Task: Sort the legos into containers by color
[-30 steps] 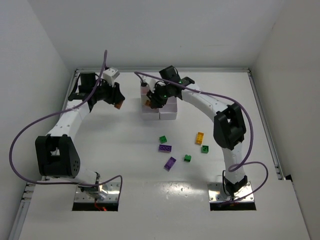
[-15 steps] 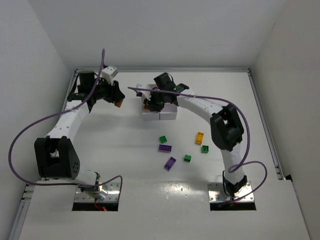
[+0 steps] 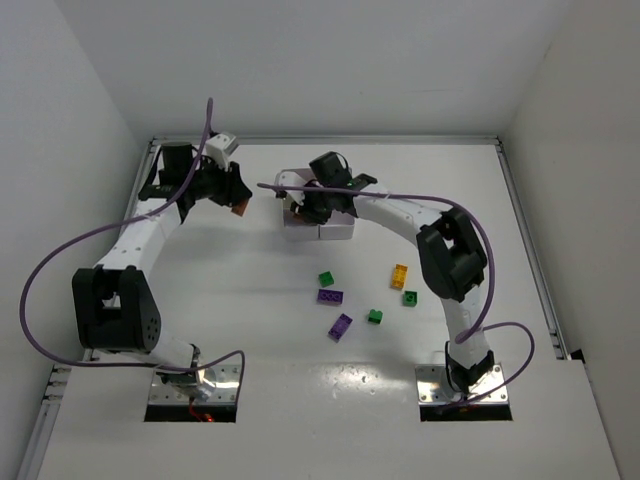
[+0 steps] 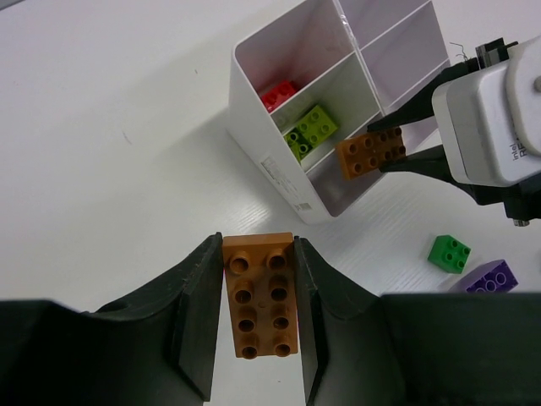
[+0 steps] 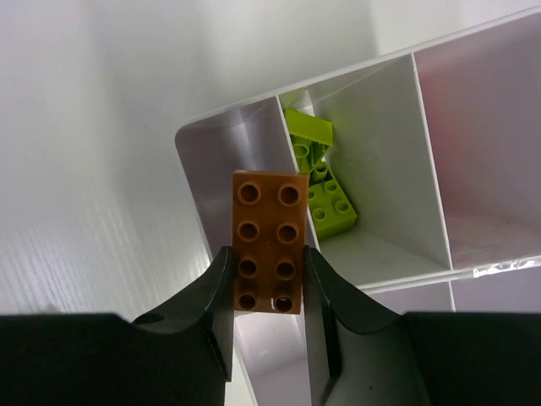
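The table (image 3: 220,300) carries everything; the left arm (image 3: 140,240) reaches toward the far-left corner, and the right arm (image 3: 405,210) bends over to the middle of the far edge; there stand the containers (image 3: 338,230), with the right gripper (image 3: 303,205) directly above them and the left gripper (image 3: 236,203) apart from them on their left. Both grippers are clamped, each on an orange brick. The left brick (image 4: 259,296) hangs over bare table; the right brick (image 5: 270,241) hangs over a corner of the containers, above an empty-looking corner compartment next to the one holding the green bricks (image 5: 325,199); a red brick (image 4: 279,91) lies in the compartment beyond the greens. Six loose legos (image 3: 330,296), green, purple and one yellow, lie around the table's centre, toward the right edge.

As I judge it, released from here, the right brick should drop into the corner compartment; it needs no shifting first. The left arm, if it comes in while the right arm is over the containers, could knock into it.
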